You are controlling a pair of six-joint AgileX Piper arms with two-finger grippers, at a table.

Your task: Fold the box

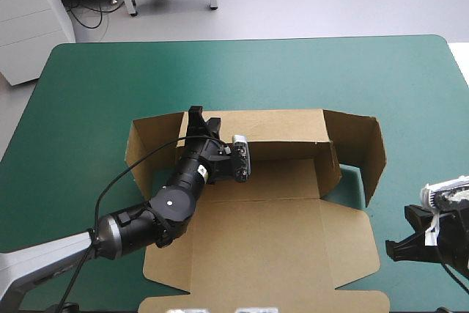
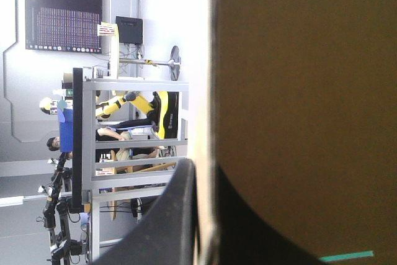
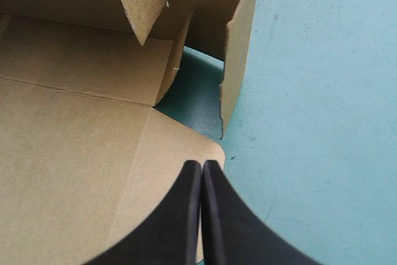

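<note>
The brown box point(image 1: 278, 247) lies in the middle of the table, its lid flat toward the near edge. Its back wall point(image 1: 282, 126) and both side flaps stand raised. At the back wall's left end my left gripper point(image 1: 196, 116) is shut on the wall's top edge. In the left wrist view the board point(image 2: 298, 91) runs between the black fingers point(image 2: 177, 209). High by the lid's right edge, my right gripper point(image 1: 397, 238) is shut with nothing in it. In the right wrist view its tips point(image 3: 202, 166) meet over the lid's rounded corner point(image 3: 205, 144).
The teal-green cover point(image 1: 293, 71) shows bare beyond the box and to its right point(image 3: 322, 91). The raised right flap point(image 1: 370, 152) stands between my right gripper and the back wall. The left flap point(image 1: 143, 144) stands beside my left arm.
</note>
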